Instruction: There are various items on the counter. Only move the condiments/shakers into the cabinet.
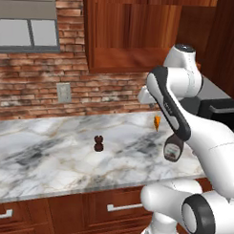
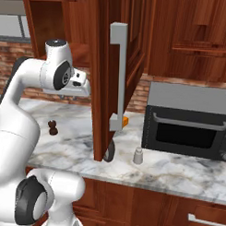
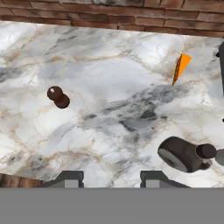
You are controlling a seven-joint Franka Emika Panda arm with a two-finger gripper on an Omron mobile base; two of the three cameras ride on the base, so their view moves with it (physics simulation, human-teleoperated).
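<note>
The right base view alone shows the pale grey shaker (image 2: 138,156) beside the microwave (image 2: 188,122). In the hand view the fingers (image 3: 111,178) are spread apart, holding nothing. The dark bottle (image 3: 186,154) stands upright on the counter (image 3: 109,78), just right of them (pepper mill (image 3: 58,96) upper left).

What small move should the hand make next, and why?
Probably shift the hand sideways until it is above the dark bottle. The bottle stands upright on the counter, off to one side of the fingertips. The hand holds nothing, and the pepper mill stands farther away.
</note>
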